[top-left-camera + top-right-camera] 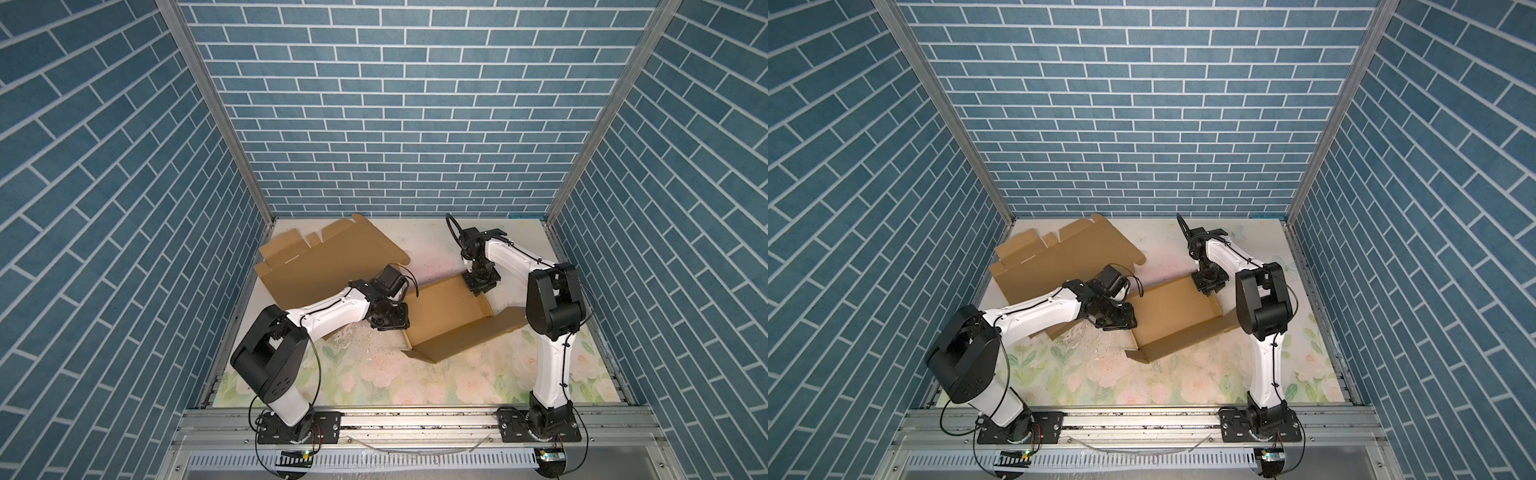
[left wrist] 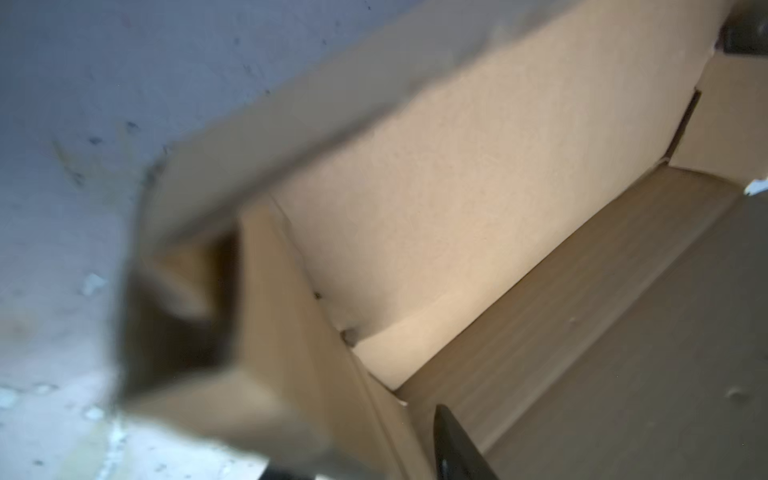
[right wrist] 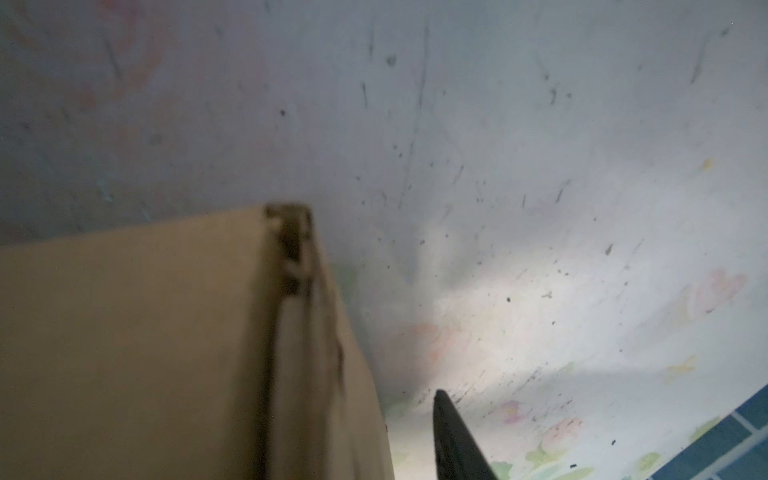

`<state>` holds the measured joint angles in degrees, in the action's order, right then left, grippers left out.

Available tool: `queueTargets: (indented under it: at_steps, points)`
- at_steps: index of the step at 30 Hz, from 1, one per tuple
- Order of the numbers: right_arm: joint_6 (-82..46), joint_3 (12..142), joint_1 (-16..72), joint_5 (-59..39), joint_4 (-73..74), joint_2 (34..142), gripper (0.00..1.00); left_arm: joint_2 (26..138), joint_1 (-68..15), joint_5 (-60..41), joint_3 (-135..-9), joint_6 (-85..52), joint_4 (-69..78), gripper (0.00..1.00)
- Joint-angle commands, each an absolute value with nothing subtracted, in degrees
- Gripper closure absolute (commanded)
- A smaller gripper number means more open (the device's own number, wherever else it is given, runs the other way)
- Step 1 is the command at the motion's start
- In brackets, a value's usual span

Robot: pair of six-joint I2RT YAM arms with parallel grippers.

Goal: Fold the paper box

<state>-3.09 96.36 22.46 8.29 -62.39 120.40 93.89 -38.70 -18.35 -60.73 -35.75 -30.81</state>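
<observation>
While the box lies askew on the table, a little right of the middle in both top views, it looks only half made to me. The tray has low walls up, the lid spreads flat toward the far left, and a flap at the right end lies outward on the table.

My left gripper is at the tray's left wall and my right gripper is at its far right corner. From the left wrist I see one finger inside the tray beside that wall. From the right wrist I see one finger outside the corner, with the other hidden behind cardboard. Whether either pair is pinching cardboard or standing clear of it, I cannot tell.

My worry is the walls. If neither gripper has them, the creases may spring back and the tray may flatten. If I pinch and pull, the light box could slide on the smooth table, or the wall could crumple, since that far corner looks frayed. The near corner gapes with a tab poking out, and closing the lid over it would likely jam. My left forearm lies over part of the lid, so lifting the lid from here could snag on me.
</observation>
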Motion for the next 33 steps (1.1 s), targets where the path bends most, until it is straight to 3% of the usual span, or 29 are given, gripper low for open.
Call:
queueTargets:
  at_steps: [1, 8, 18, 24, 33]
  points:
    - [-1.9, 100.1, 22.8, 8.7, -64.6, 123.2, 0.63, 93.6, -36.4, -20.8, -62.5, -30.6, -34.1, 0.5]
    - [-1.6, 103.9, 23.1, 9.1, -65.2, 125.0, 0.57, 92.0, -33.4, -20.4, -69.9, -16.2, -41.7, 0.41]
    - [-3.0, 108.7, 23.1, 7.9, -66.8, 122.3, 0.52, 102.9, -33.0, -17.9, -81.6, -1.0, -38.6, 0.37]
    - [-5.2, 112.4, 22.9, 7.8, -67.5, 119.7, 0.51, 112.2, -33.0, -18.2, -90.2, 3.8, -40.8, 0.36]
    - [-8.8, 113.7, 21.5, 5.5, -64.8, 114.0, 0.51, 117.8, -33.3, -19.7, -93.1, 5.4, -41.4, 0.36]
